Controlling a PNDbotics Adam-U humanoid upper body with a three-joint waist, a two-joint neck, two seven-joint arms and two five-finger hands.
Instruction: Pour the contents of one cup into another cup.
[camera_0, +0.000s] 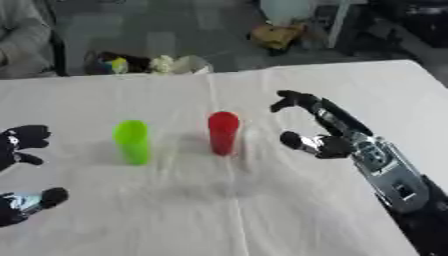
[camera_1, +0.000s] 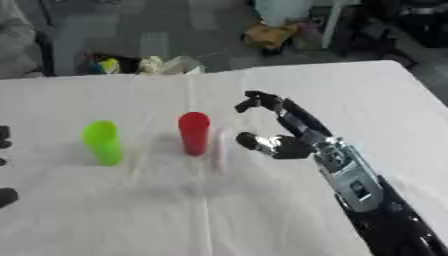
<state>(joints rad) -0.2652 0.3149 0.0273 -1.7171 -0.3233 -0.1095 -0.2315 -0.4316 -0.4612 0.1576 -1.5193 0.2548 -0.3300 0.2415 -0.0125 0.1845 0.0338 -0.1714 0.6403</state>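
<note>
A white-covered worktop fills most of both views, and two slim upright cups stand on it near the middle: a green cup to the left and a red cup to its right, near each other but clearly apart, each standing on its base. What either cup contains cannot be made out from this angle. The right hand reaches in from the lower right on a black and silver arm, and sits just to the right of the red cup without touching it; its fingers arch forward and its thumb points toward the cup, the two spread well apart so that the hand stands open with nothing in it, the gap facing the red cup's side. The left hand shows at the left edge of the left eye view, well clear of the green cup, with dark fingertips lifted and seemingly relaxed, though so little of it is in view that this reading is uncertain; it holds nothing. A fold in the cloth runs from the far edge of the worktop down past the red cup toward the near edge. Beyond the far edge lies a grey floor with some bags and clutter, and a small heap of coloured things just behind the worktop's rim
</note>
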